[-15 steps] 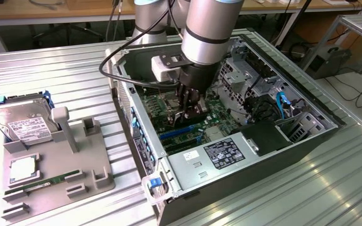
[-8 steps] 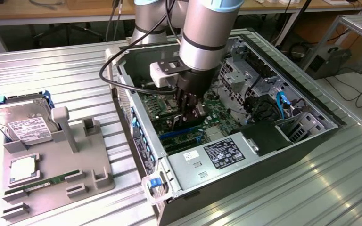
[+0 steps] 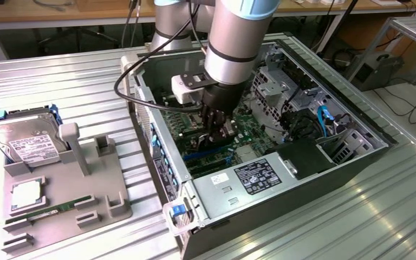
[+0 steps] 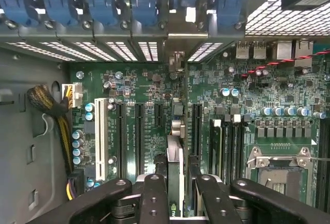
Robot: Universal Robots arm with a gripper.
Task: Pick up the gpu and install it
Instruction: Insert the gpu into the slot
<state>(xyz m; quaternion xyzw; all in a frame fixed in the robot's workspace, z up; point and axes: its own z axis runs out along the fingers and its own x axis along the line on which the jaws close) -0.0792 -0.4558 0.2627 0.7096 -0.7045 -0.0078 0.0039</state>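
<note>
Gripper is down inside the open computer case, just above the motherboard — its black fingers are closed on the gpu, held edge-on between them. In the wrist view the card stands upright over the row of expansion slots, its silver bracket reaching toward the rear slot openings of the case. On the exterior view's left, a grey fixture on the table carries a hard drive and a memory stick — well apart from the case.
</note>
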